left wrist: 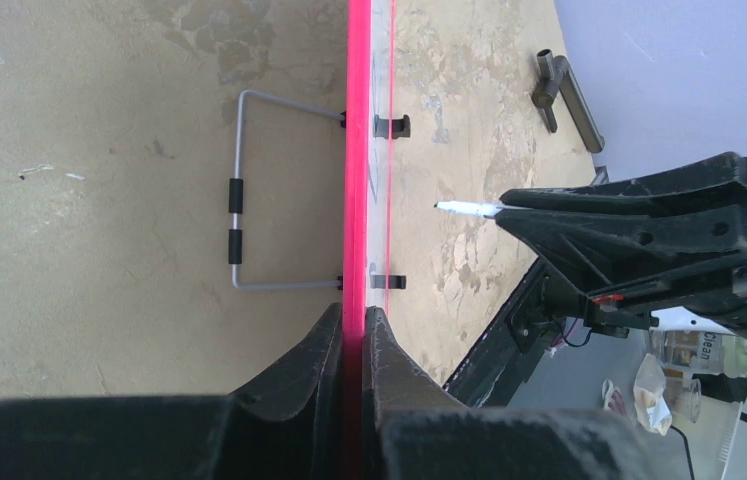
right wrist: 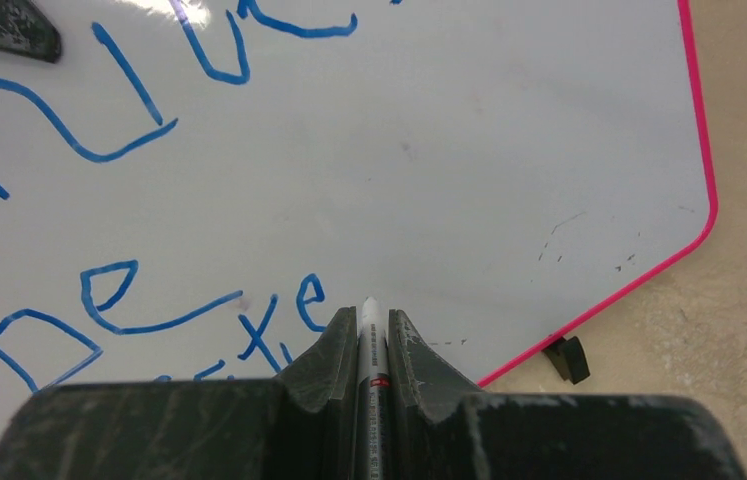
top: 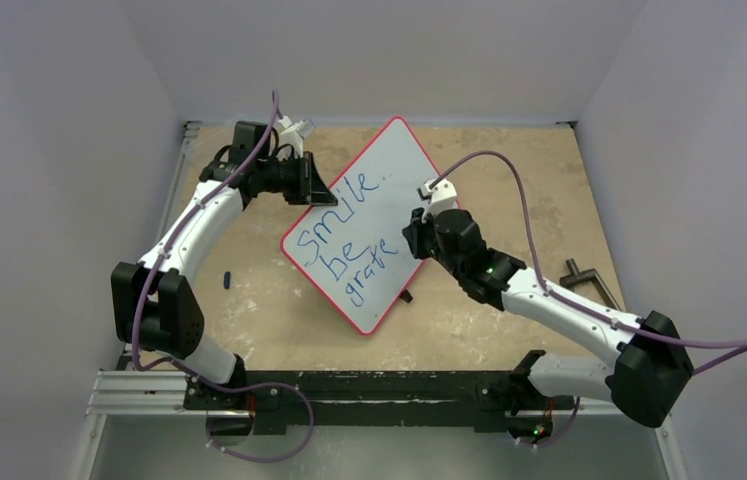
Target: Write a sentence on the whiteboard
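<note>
The whiteboard (top: 399,180) with its red rim lies slanted in the middle of the table. Blue marker words (top: 349,235) on it read "smile", "be" and "grate" in three slanted lines. My left gripper (top: 315,192) is shut on the board's upper left rim (left wrist: 357,150); in the left wrist view the jaws (left wrist: 357,325) pinch the red edge. My right gripper (top: 414,232) is shut on a white marker (right wrist: 370,330). Its tip is just above the board (right wrist: 469,150), right of the last "e" (right wrist: 310,300). The marker tip also shows in the left wrist view (left wrist: 461,208).
A small dark cap (top: 226,279) lies on the table left of the board. A grey handled tool (top: 586,281) lies at the right, also in the left wrist view (left wrist: 567,95). A wire stand (left wrist: 237,220) sticks out behind the board. A black foot (right wrist: 569,358) sits under its corner.
</note>
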Motion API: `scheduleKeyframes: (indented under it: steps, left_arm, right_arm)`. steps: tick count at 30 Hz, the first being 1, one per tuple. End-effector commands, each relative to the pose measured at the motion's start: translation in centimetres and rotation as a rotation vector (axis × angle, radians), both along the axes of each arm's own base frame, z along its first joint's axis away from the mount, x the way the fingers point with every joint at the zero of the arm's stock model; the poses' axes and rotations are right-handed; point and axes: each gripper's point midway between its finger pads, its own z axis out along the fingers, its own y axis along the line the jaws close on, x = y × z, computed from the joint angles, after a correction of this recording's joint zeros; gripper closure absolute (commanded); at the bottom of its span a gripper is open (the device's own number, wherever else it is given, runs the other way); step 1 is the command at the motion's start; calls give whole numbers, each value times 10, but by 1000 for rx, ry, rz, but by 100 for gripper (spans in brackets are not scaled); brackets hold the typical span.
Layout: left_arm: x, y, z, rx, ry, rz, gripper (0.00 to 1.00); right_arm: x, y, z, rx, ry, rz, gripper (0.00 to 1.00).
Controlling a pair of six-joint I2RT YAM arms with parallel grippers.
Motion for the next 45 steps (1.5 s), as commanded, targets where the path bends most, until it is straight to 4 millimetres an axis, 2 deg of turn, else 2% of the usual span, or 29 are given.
scheduleKeyframes:
  steps: [1, 11, 24, 32, 45]
  left_arm:
    - [8, 4, 27, 4, -125, 24, 100]
    - [8, 4, 26, 4, -124, 23, 100]
    - [8, 5, 28, 6, -129, 24, 100]
    - [7, 5, 28, 9, -131, 26, 100]
    - [9, 5, 26, 12, -126, 27, 100]
  right_arm:
    - [18, -6, 41, 13, -109, -29, 100]
    - [50, -11, 64, 73, -146, 35, 100]
    - [62, 9, 63, 152, -146, 170, 100]
    - [67, 20, 56, 158, -121, 217, 100]
    - [62, 32, 29, 151, -50, 284, 100]
